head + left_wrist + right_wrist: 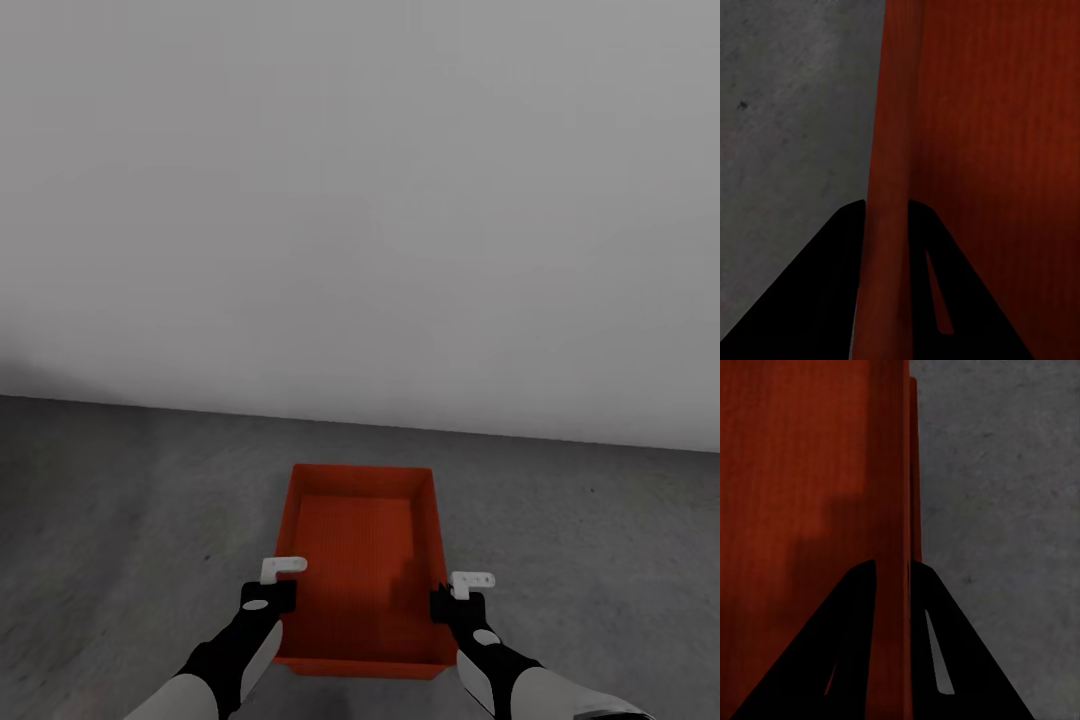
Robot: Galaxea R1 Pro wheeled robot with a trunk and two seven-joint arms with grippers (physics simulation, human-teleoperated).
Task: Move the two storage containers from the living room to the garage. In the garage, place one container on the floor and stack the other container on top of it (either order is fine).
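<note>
Head view: one orange-red storage container (362, 560), rectangular, topless, finely ribbed inside, seen over the dark grey speckled floor (120, 520) in front of a plain pale grey wall (360, 200); whether its base touches the floor cannot be told. Left tool (270, 592), black with white tip fitting, at the container's left wall near its closer end; right tool (455, 600), same make, at the right wall opposite. Left wrist view: left tool (886, 225) clenched on the container wall (889, 150), one black finger (817, 292) outside over the floor (787, 112), the other inside against the ribbed interior. Right wrist view: right tool (894, 585) likewise grasping the container wall (906, 472), one finger (817, 652) inside the bin, the other outside above the concrete floor (1005, 472). Container interior shaded near the tools.
</note>
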